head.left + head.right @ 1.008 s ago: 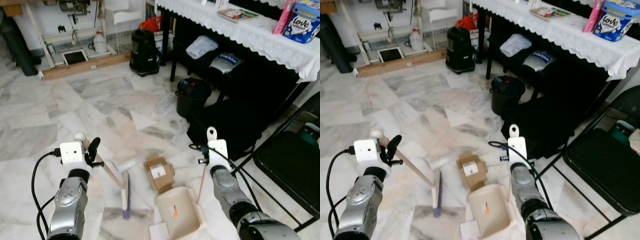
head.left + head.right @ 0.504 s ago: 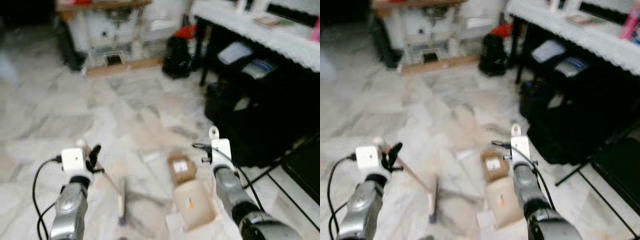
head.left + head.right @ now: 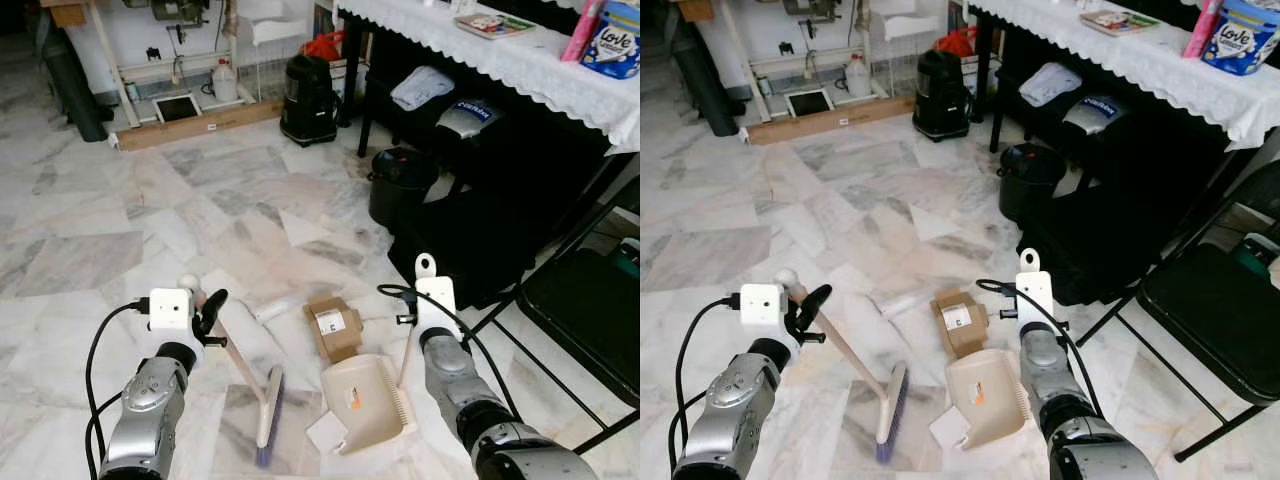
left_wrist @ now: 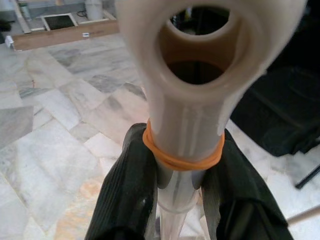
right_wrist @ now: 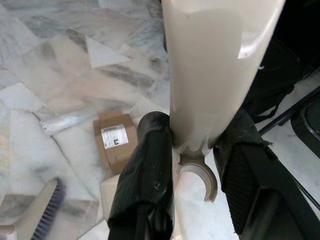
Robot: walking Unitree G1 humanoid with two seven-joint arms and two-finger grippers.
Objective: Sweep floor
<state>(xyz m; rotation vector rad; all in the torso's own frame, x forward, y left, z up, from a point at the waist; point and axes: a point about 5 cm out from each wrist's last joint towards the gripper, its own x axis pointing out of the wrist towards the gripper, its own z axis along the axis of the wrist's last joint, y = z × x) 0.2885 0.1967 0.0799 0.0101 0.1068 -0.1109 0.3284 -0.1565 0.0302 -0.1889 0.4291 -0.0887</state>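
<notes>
Broom (image 3: 247, 372) slants from your left gripper (image 4: 182, 172) down toward the floor ahead, its one brush head lying on the marble floor (image 3: 120, 230) just left of the dustpan (image 3: 362, 402). Left gripper is clamped on the broom handle; right gripper (image 5: 192, 165) is closed around the upright dustpan handle (image 3: 405, 356). One cardboard box (image 3: 334, 326) lies just beyond the pan.

Open marble floor (image 3: 120, 220) stretches ahead and to my left. Just ahead of my fingers a cardboard box (image 3: 333, 326), a clear wrapper (image 3: 272, 312) and a paper scrap (image 3: 325, 432) litter the floor. To my right, a black bin (image 3: 402, 185), black bags (image 3: 470, 245) under the counter (image 3: 520, 65) and a folding chair (image 3: 585, 310) block passage.
</notes>
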